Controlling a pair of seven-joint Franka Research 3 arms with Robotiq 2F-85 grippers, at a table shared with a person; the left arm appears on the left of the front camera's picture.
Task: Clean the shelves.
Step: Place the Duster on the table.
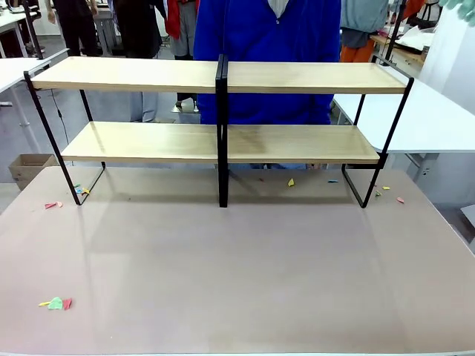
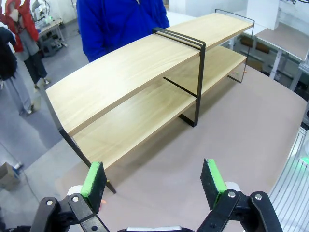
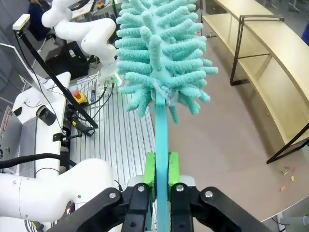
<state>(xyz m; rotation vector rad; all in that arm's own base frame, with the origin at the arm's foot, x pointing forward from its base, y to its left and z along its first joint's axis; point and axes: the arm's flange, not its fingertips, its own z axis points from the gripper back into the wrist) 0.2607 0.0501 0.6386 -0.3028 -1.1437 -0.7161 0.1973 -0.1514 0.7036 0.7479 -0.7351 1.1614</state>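
Right pincer (image 3: 161, 170): we pinch the duster (image 3: 161, 53) handle.
Left pincer (image 2: 156, 181): spread, empty.
Shelves (image 1: 215, 111): table's 12 o'clock side.
Progress: we judge wiping not begun; scraps (image 1: 56, 302) lie at 8 o'clock.

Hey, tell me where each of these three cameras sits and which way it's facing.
Front view: between the arms, facing across the table at the shelves and a person in blue.
Left wrist view: above the left hand, open, facing the shelves.
Right wrist view: behind the right hand, shut on a teal duster; the left arm beyond.
Shared: the shelves.
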